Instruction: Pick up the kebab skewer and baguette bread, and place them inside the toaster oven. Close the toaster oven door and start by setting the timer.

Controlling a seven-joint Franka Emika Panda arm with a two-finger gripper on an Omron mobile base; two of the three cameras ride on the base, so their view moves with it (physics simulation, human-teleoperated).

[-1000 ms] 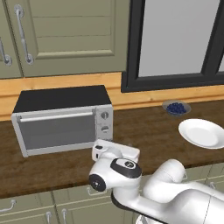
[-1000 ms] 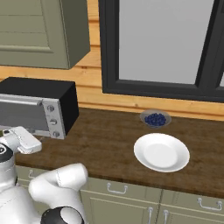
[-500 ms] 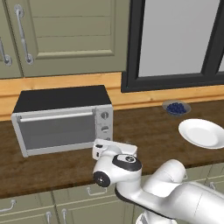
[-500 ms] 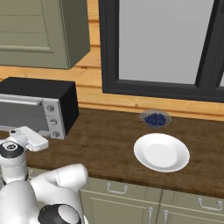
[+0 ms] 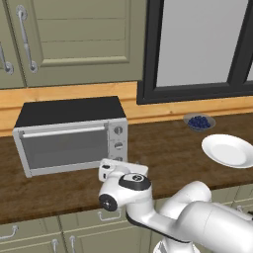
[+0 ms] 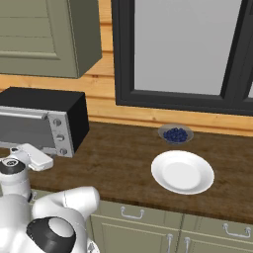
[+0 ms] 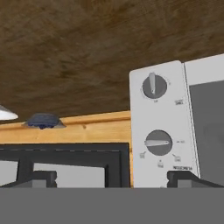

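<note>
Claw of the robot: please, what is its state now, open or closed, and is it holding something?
Claw: open, holding nothing; it faces the knobs of the toaster oven.

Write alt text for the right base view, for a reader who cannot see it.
A white plate lies on a dark wooden counter, with a small bowl of blue berries behind it under a dark-framed window. At left stands the toaster oven, its door shut, with the robot's white arm in front.

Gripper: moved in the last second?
Yes. In the right base view the gripper has shifted right along the counter, toward the toaster oven knobs.
</note>
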